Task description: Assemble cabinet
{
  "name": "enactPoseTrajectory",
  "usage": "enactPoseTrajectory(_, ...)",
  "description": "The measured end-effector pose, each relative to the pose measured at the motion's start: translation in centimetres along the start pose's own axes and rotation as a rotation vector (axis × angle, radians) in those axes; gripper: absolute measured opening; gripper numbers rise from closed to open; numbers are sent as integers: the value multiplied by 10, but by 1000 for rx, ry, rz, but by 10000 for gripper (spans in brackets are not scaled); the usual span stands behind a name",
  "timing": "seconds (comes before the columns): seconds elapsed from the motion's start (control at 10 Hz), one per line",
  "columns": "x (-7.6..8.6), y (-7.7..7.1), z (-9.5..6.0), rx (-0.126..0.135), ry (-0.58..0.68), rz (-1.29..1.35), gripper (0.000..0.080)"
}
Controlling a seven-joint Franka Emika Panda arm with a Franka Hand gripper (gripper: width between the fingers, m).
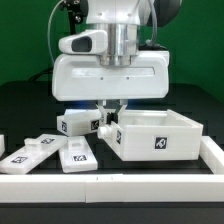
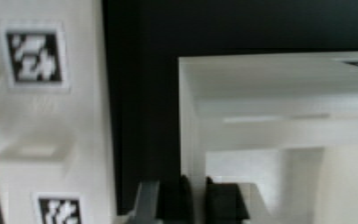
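The cabinet box [image 1: 160, 143], an open-topped white shell with a black-and-white tag on its near face, sits on the black table [image 1: 30, 100] and serves as the landmark here. The gripper [image 1: 108, 116] hangs straight down from the arm's broad white body over the box's end wall, the one on the exterior view's left. In the wrist view the two dark fingers [image 2: 149, 200] stand a little apart with that wall's pale top edge between them. They are closed on it, so the wall is held. The box's interior [image 2: 282, 110] shows white walls and a shadowed inner ledge. Just beyond the gripped wall, across a strip of bare table, lies a long tagged panel [image 2: 43, 120] bearing two tags. Farther out on that same side of the box lie three loose white parts [image 1: 78, 123] [image 1: 40, 150] [image 1: 78, 157]. A white rail [image 1: 120, 186] runs along the table edge in front of the box.
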State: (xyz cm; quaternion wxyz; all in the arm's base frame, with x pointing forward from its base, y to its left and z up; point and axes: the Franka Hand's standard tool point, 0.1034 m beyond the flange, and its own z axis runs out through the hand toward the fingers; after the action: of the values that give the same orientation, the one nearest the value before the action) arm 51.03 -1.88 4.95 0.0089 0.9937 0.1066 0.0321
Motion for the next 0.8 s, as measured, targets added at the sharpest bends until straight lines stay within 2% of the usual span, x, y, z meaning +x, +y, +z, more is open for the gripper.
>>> enactPoseTrajectory(0.1,2,0,-1,1,3,14,28)
enactPoseTrajectory(0.3,-1,-2,0,21,6,288,28)
enactPoseTrajectory(0.5,-2,-17,0,36,-20,651,28)
enactPoseTrajectory(0.6,-1,-21,1,52,-21,751,28)
enactPoseTrajectory(0.8,-1,-25,2,69,-24,861,28)
